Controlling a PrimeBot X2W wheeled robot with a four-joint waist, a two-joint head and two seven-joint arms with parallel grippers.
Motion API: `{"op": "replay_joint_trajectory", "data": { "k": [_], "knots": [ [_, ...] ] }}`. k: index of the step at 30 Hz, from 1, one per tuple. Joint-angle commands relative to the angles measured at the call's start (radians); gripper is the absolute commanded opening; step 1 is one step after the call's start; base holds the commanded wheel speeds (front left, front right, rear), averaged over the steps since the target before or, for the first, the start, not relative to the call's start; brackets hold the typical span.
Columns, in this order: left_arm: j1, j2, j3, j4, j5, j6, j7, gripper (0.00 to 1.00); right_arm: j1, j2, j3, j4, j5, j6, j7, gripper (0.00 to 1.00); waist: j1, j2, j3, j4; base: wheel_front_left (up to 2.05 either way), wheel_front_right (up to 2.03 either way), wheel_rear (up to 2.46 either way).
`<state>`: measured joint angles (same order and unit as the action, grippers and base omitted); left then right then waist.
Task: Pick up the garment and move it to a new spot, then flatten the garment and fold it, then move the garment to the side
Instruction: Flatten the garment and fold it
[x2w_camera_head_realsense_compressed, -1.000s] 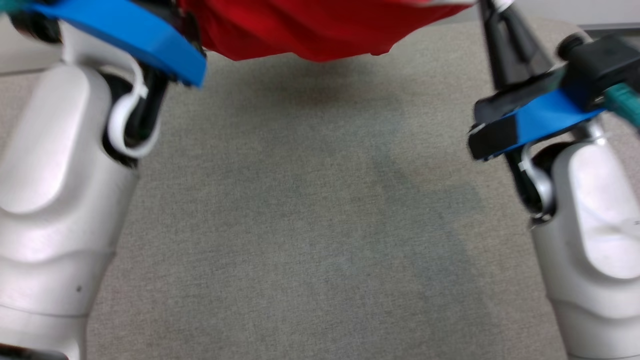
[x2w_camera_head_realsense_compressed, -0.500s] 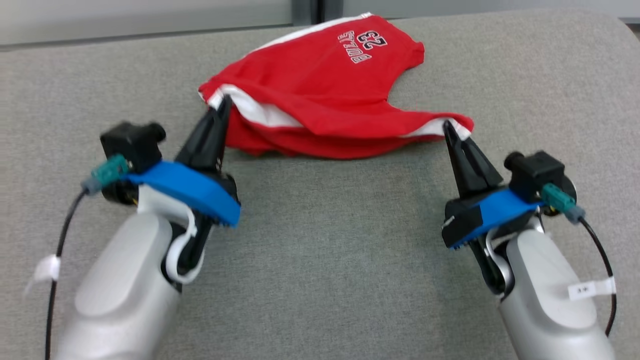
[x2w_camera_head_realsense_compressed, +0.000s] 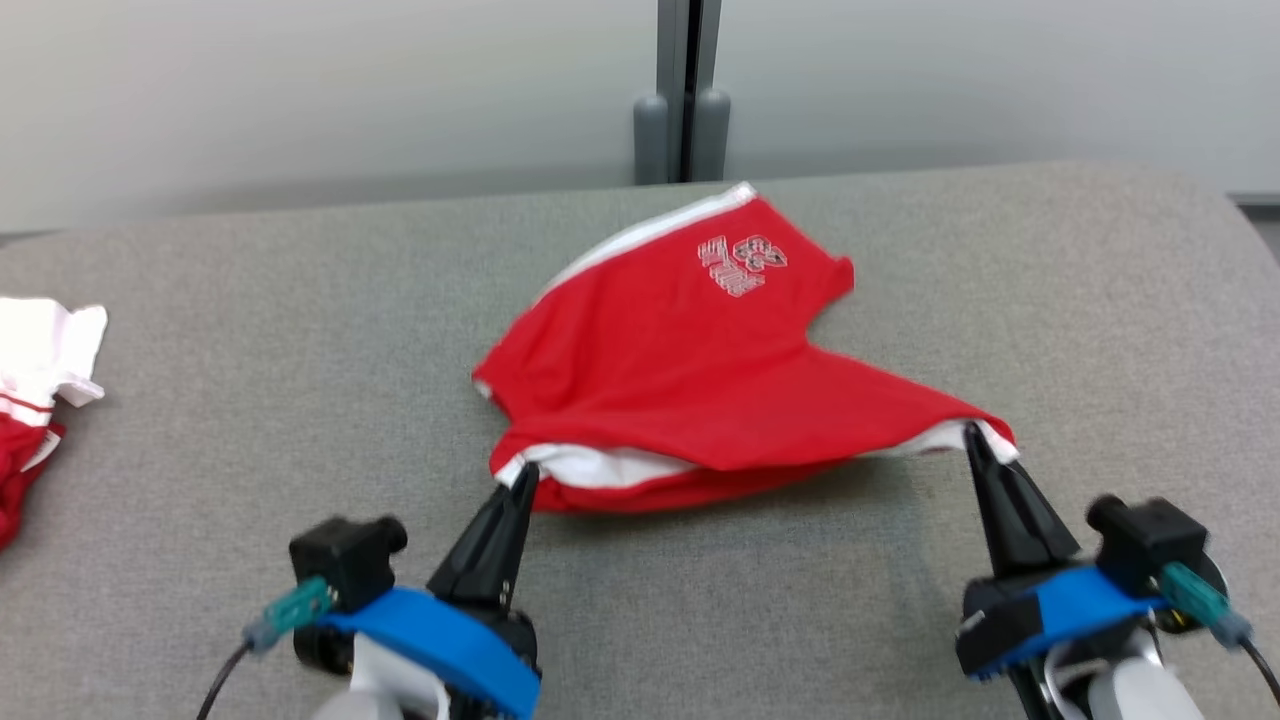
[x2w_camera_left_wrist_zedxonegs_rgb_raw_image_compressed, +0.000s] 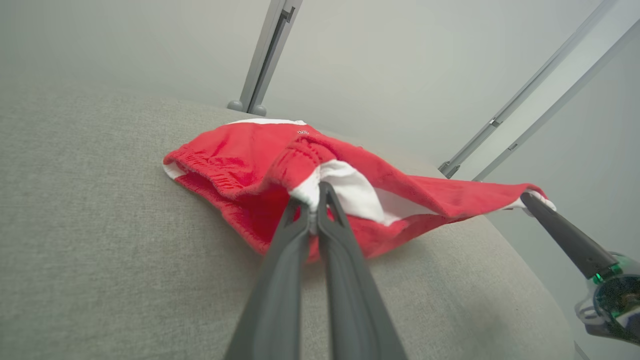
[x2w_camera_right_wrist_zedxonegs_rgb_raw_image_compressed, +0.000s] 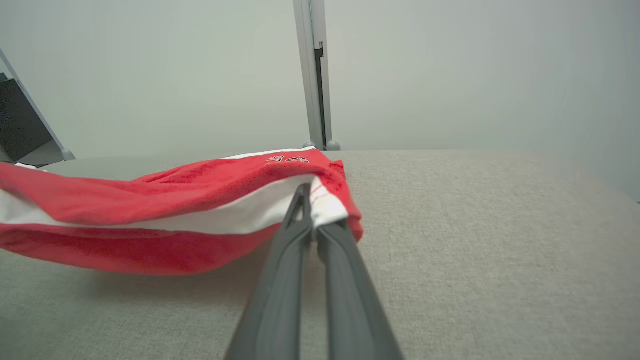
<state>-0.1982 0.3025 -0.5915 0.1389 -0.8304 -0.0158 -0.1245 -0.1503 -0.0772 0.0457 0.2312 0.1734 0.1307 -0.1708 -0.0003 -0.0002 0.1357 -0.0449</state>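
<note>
Lab or office bay, pale partition panels (x2w_camera_head_realsense_compressed: 300, 90), grey post (x2w_camera_head_realsense_compressed: 670, 60) (metal), fabric-covered table (x2w_camera_head_realsense_compressed: 250, 330)

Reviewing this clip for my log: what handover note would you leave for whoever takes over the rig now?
Left gripper: shut on the near left white-trimmed corner of the red shorts.
Right gripper: shut on the near right corner.
Red shorts: far part rests on the grey padded surface; near edge is held slightly raised between the grippers.
Done: two-corner grasp.
Left: flatten, fold, move aside.
</note>
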Motion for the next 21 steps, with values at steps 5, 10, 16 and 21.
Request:
{"op": "replay_joint_trajectory", "data": {
  "k": [5, 10, 16, 21],
  "knots": [
    [0.133, 0.036, 0.013, -0.128, -0.024, 0.06, 0.008, 0.0, 0.174, 0.011, -0.035, -0.195, -0.005, 0.0, 0.088, 0.0, 0.0003, 0.0002, -0.073, -0.003, 0.0, 0.0, 0.0],
    [0.209, 0.051, 0.004, -0.206, -0.035, 0.097, 0.023, 0.0, 0.295, 0.019, -0.055, -0.355, -0.011, 0.0, 0.173, 0.0, 0.0003, 0.0002, -0.112, 0.006, 0.0, 0.0, 0.0],
    [0.26, 0.047, -0.015, -0.249, -0.051, 0.122, 0.041, 0.0, 0.388, 0.025, -0.078, -0.474, -0.041, 0.0, 0.266, 0.0, 0.0003, 0.0002, -0.13, 0.02, 0.0, 0.0, 0.0],
    [0.247, 0.024, -0.025, -0.221, -0.064, 0.127, 0.058, 0.0, 0.358, 0.026, -0.082, -0.435, -0.035, 0.0, 0.288, 0.0, 0.0003, 0.0002, -0.124, 0.039, 0.0, 0.0, 0.0]
  ]
}}
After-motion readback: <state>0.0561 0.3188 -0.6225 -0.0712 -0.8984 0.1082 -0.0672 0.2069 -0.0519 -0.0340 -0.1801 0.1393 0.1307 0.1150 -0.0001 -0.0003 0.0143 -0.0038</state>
